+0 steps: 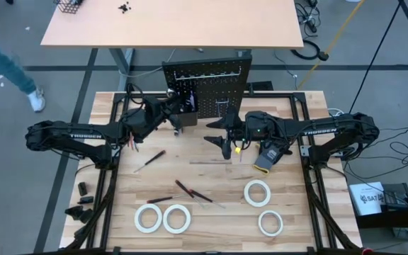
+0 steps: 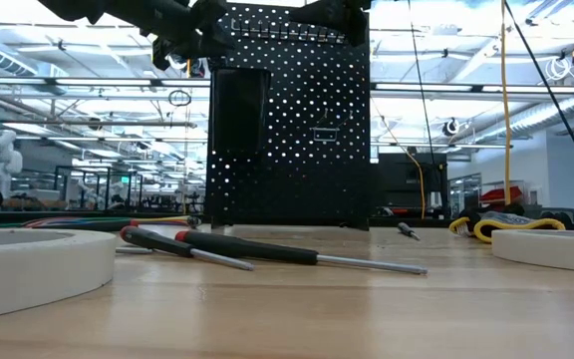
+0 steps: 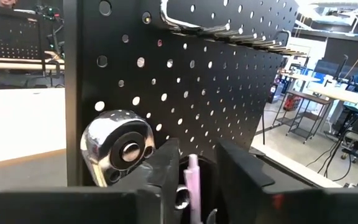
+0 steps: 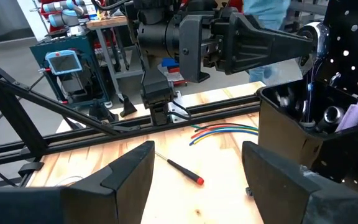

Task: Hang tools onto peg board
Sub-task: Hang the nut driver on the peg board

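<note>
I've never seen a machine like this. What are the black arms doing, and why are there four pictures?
It is a robot with two black arms, and each arm ends in a claw for grabbing. One picture looks down from above, one looks along the table top, and two come from little cameras on the wrists.

The job is hanging tools on the black board with holes. The left claw is up against that board, right by a shiny ratchet standing in the small black bin; I can't tell whether it is gripping it. The right claw waits wide open above the table, holding nothing.

On the wooden table lie four white tape rolls and some screwdrivers.
</note>
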`<state>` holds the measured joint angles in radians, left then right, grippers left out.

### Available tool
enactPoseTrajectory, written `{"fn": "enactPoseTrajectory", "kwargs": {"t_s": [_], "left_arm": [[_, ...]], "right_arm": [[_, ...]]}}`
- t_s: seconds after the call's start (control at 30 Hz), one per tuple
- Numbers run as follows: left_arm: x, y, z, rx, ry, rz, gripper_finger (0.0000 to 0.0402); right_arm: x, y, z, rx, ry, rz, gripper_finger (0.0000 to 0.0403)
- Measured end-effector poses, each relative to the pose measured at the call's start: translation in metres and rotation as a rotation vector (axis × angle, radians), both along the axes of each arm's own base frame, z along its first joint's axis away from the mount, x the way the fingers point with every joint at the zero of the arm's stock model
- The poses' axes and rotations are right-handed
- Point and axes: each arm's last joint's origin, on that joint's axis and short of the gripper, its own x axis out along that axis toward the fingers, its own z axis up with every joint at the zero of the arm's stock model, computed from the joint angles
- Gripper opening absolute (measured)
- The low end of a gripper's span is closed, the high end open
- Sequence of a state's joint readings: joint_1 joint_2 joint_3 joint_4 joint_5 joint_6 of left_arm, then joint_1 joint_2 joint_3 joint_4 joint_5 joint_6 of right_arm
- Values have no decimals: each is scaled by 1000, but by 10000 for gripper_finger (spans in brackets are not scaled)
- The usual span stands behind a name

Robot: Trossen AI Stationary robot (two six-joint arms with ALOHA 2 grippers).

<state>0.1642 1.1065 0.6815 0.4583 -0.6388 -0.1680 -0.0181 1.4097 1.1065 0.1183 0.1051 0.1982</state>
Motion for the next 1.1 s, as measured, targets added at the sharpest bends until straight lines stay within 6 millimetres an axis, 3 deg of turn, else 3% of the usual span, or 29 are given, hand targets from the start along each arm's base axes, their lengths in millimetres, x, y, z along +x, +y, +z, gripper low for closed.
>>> {"fn": "enactPoseTrajectory", "kwargs": {"t_s": [0.27,0.47,0.73,1.1], "left_arm": [[-1,0,2,-4,-16,0,121],[-11,-8,14,-12,-91,-33,121],[-19,-29,15,0,4,-377,121],[-24,-64,-15,-82,344,-750,121]], "right_arm": [[0,0,0,0,3,2,235],[0,5,0,1,4,19,235],[-1,13,-4,1,39,47,235],[6,20,-15,22,79,62,235]]}}
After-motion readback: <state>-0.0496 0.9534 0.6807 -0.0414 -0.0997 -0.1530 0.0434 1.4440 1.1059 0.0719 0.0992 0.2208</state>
